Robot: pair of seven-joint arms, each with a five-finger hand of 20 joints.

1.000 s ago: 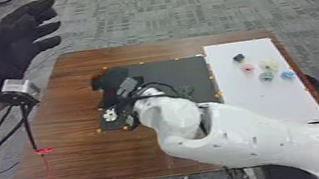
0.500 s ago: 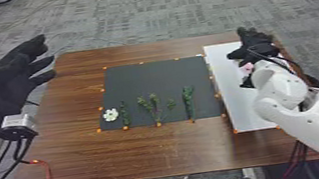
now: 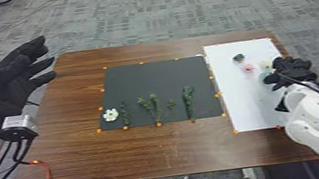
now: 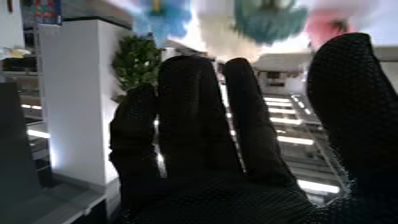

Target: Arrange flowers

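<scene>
The right hand [image 3: 290, 71] is positioned over the white board's [image 3: 246, 103] right side, fingers extended, empty. The left hand [image 3: 13, 80] is open, well left of the board. The pink flower [image 3: 247, 67] lies on the board; the white flower [image 3: 110, 115], left.

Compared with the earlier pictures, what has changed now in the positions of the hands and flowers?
The right hand went from the black mat rightward over the white board, then farther right and nearer the robot. The left hand came slightly nearer the robot. No grasp or release is visible. The white flower and pink flower stayed in place.
</scene>
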